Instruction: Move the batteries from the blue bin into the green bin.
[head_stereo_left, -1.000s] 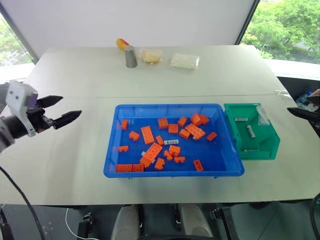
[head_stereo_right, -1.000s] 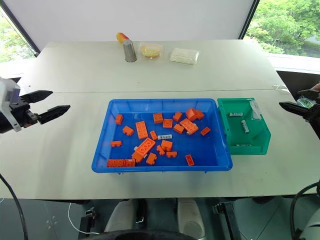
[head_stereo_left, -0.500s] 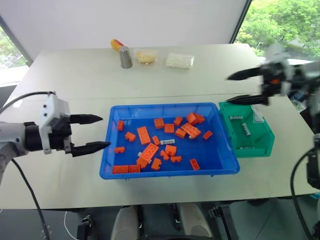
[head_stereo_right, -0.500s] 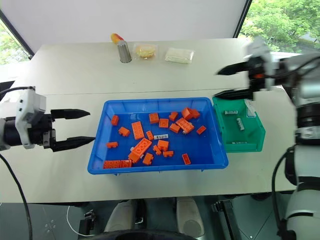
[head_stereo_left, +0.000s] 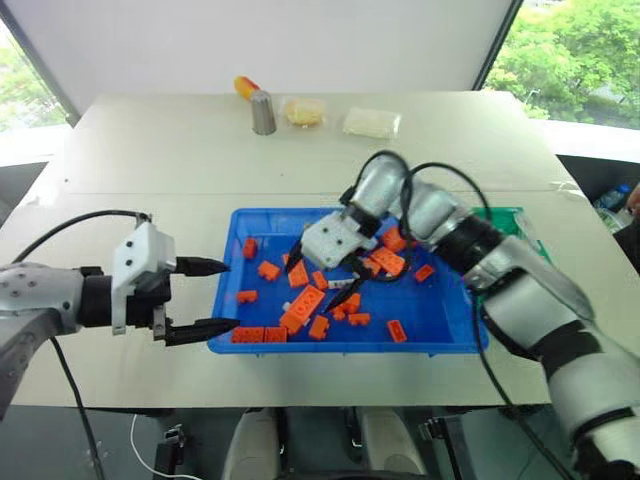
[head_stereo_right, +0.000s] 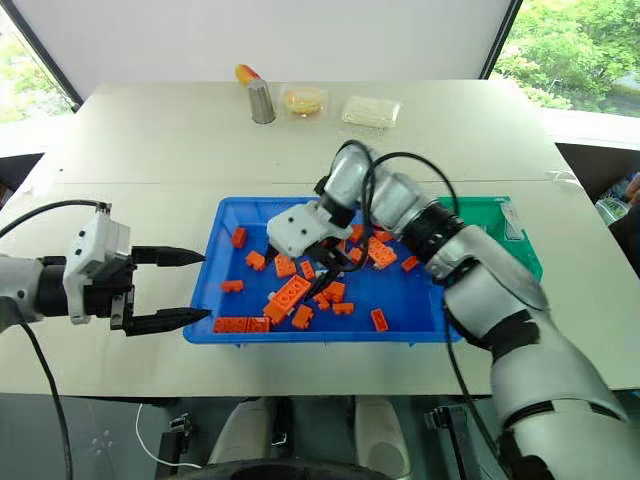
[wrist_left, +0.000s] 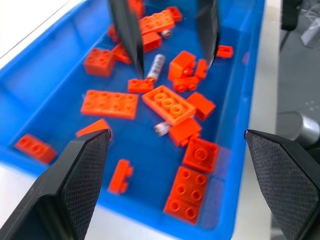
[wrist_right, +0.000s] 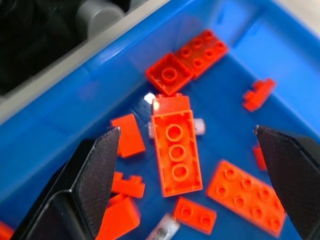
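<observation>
The right gripper (head_stereo_left: 327, 272) hangs wide open and empty over the blue bin (head_stereo_left: 440, 330), its fingers straddling a battery (wrist_left: 155, 67) among the orange bricks (head_stereo_left: 303, 305). Another battery (wrist_left: 162, 127) seems half tucked under a brick. The left gripper (head_stereo_left: 205, 295) is open and empty at the bin's edge. The battery looks light, hard and smooth, likely to roll; pinch it across its middle. The green bin (head_stereo_right: 525, 250) lies beyond.

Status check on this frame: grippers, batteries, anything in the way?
Right gripper open over the blue bin, nothing held. Left gripper open at the bin's left wall. One battery among orange bricks, another half under one.
</observation>
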